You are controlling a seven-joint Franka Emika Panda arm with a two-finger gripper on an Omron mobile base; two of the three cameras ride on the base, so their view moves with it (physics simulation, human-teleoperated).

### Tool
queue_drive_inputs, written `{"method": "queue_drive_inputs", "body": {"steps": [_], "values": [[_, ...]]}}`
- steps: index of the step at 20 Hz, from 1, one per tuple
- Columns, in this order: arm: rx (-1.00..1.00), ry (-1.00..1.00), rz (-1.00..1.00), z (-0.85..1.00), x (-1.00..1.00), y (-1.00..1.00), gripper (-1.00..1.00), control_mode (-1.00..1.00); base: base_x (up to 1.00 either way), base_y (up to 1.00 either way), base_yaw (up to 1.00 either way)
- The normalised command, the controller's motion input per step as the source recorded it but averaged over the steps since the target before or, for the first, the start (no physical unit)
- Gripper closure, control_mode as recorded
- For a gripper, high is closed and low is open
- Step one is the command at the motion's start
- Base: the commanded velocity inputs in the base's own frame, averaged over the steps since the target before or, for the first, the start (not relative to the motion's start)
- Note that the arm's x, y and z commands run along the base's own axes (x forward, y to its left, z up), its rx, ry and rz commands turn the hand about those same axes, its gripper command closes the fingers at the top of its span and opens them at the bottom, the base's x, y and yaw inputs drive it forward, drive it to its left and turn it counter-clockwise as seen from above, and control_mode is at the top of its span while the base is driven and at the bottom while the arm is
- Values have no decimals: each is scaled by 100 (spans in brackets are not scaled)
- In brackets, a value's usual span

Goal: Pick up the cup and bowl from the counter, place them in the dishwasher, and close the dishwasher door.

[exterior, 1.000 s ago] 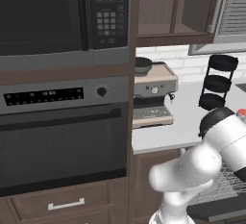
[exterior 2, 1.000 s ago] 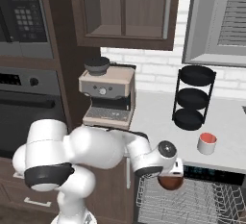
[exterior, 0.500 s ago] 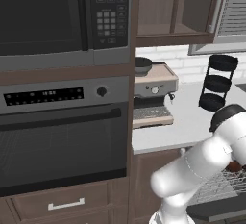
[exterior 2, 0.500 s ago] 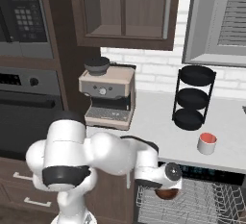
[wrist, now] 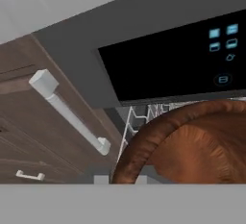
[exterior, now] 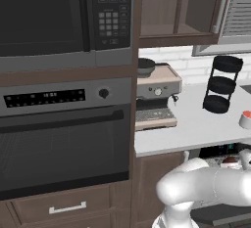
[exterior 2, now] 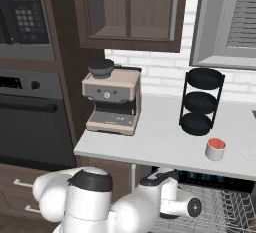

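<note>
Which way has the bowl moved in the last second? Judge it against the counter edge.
Yes. The bowl has dropped farther below the counter edge, toward the dishwasher rack.

White brick wall [exterior 2: 150,74] behind, dark wooden upper cabinets [exterior 2: 129,12] above. Built-in black wall oven [exterior: 63,139] under a microwave [exterior: 63,16]. Grey-framed window [exterior 2: 227,19] at right.

A: What stands at the left?
B: A microwave [exterior: 63,19] above a black wall oven [exterior: 61,139] with a bar handle, and a drawer [exterior: 68,207] below it.
A: And on the surface?
B: A beige espresso machine [exterior 2: 112,102] with a dark bowl-shaped piece on top, and well to its right a black three-tier rack [exterior 2: 201,102].
A: Above them?
B: A brown wall cabinet [exterior 2: 127,12] and white brick tiles [exterior 2: 155,69].
</note>
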Motion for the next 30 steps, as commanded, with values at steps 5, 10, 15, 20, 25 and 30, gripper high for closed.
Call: {"method": "queue_drive_inputs", "body": {"steps": [5, 10, 15, 20, 25, 30], "values": [[1, 5, 1, -26, 57, 0, 100, -100, 0, 0, 0], [0, 18, 0, -43, 39, 0, 100, -100, 0, 0, 0], [0, 11, 0, -73, 4, 0, 100, -100, 0, 0, 0], [0, 1, 0, -49, 5, -1, 100, -100, 0, 0, 0], [1, 7, 0, -44, 9, 0, 100, -100, 0, 0, 0], [5, 14, 0, -35, 4, 0, 100, -100, 0, 0, 0]]}}
